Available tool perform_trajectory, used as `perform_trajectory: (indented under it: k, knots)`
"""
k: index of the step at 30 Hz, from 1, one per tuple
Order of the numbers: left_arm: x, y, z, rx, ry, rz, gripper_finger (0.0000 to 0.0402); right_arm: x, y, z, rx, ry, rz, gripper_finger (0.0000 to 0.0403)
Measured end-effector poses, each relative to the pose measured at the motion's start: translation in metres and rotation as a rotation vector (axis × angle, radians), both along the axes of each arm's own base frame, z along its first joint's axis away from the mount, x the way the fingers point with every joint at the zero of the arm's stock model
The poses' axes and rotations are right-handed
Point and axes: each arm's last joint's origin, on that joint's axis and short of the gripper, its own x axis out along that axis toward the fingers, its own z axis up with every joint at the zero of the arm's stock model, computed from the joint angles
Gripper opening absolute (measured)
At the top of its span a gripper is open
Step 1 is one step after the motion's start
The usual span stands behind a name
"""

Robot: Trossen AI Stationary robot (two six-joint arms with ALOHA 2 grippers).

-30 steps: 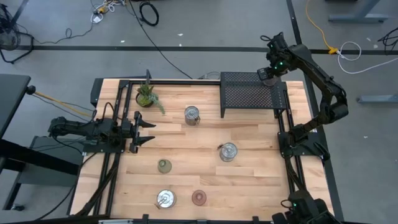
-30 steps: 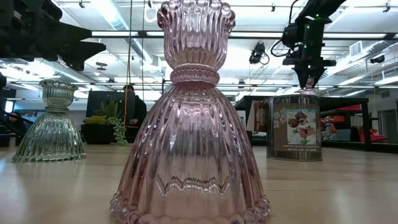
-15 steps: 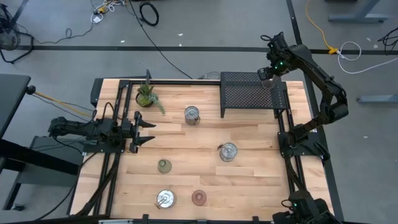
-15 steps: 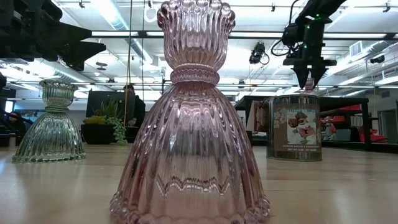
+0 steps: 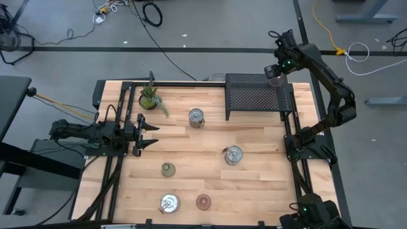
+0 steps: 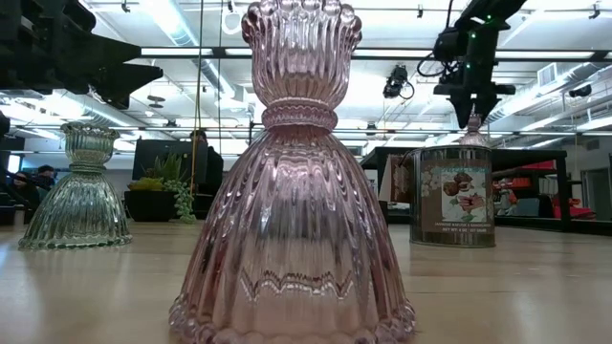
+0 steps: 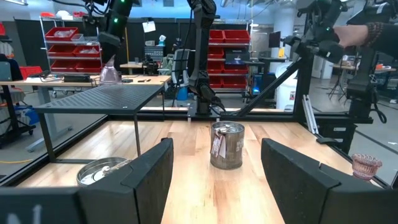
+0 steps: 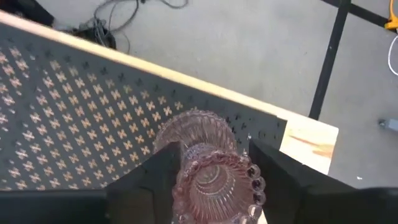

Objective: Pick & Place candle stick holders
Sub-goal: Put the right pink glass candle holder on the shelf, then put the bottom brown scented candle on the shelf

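A pink ribbed glass candle stick holder [image 8: 208, 165] stands upright on its wide base at the far right corner of the black perforated shelf [image 8: 74, 112]. It also shows in the high view [image 5: 274, 79]. My right gripper [image 8: 214, 149] is open just above it, with a finger on either side of its top, touching nothing. In the low view my right gripper [image 6: 475, 107] hangs at the holder's top [image 6: 475, 132]. My left gripper [image 5: 150, 133] is open and empty at the table's left side. Two more holders stand on the table.
On the wood stand three silver tins, an olive green holder and a pinkish-brown one [image 5: 203, 202]. A potted plant [image 5: 151, 98] stands at the far left.
My right gripper has opened and let go of the pink holder, which stays upright on the shelf. The gripper has then gone up a little, its fingers still on either side of the holder's top.
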Motion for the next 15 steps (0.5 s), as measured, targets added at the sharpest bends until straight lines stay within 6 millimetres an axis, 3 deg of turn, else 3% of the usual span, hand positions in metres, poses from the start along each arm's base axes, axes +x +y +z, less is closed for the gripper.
perform_trajectory:
  k: [6,15]
  knots:
    - [0.0000,0.0000,0.0000,0.000,0.000,0.000,0.0245,-0.0005,0.0008,-0.0001,0.006,0.003,-0.008,0.0222]
    - [0.0000,0.0000,0.0000,0.000,0.000,0.000,0.0245,0.0003,-0.0021,0.0011,-0.030,0.003,-0.019,0.0216]
